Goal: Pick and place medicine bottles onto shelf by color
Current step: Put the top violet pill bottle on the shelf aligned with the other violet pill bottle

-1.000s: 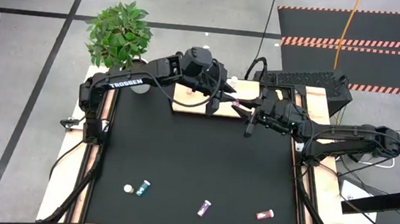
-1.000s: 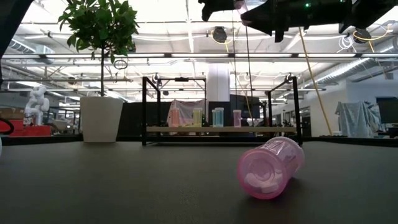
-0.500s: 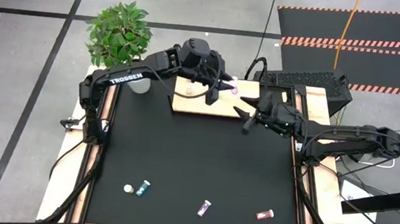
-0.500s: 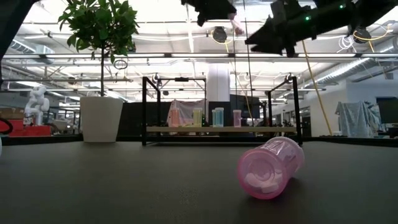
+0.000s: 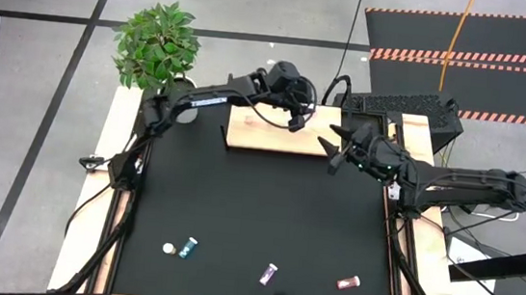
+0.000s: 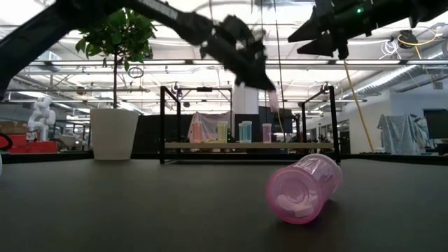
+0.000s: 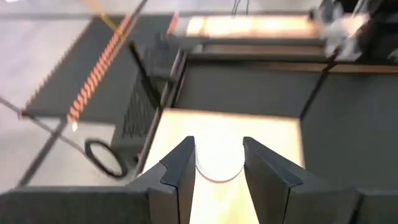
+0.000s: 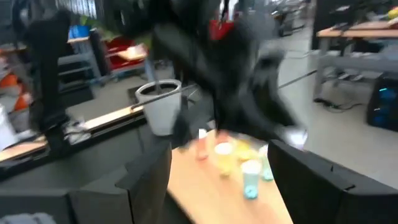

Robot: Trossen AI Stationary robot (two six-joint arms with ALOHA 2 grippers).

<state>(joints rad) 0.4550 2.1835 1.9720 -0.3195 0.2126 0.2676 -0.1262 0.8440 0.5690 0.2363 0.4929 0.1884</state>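
Observation:
My left gripper (image 5: 299, 118) hangs over the right part of the shelf (image 5: 272, 131), shut on a pink medicine bottle (image 6: 273, 100). My right gripper (image 5: 333, 151) stands open just right of the shelf with nothing between its fingers (image 8: 149, 180). Several bottles stand upright on the shelf board (image 6: 248, 145): pink (image 6: 197, 131), yellow (image 6: 222, 131), teal (image 6: 245, 131) and pale purple (image 6: 267, 132). On the black table near the front lie a teal bottle (image 5: 189, 248), a purple one (image 5: 269, 274) and a pink one (image 5: 348, 283), each on its side. My left gripper pinches the pink bottle between its two fingers (image 7: 180, 171), near the white cap end (image 7: 217, 163), which faces back toward the wrist. The fingers slant down toward the shelf. The pink body sticks out beyond the fingertips, tilted downward, clear above the shelf board.
A white pot (image 6: 114, 133) with a green plant (image 5: 157, 42) stands at the far left, beside the shelf. Black frame posts (image 6: 162, 124) rise at the shelf's ends. A loose white cap (image 5: 168, 249) lies by the teal bottle. The middle of the black mat (image 5: 257, 205) is bare.
My right gripper has opened and let go of the pink bottle, drawing back a little toward the table's right edge. My left gripper, keeping the bottle, has swung toward the right and far edge and sunk toward the shelf, tipping further downward.

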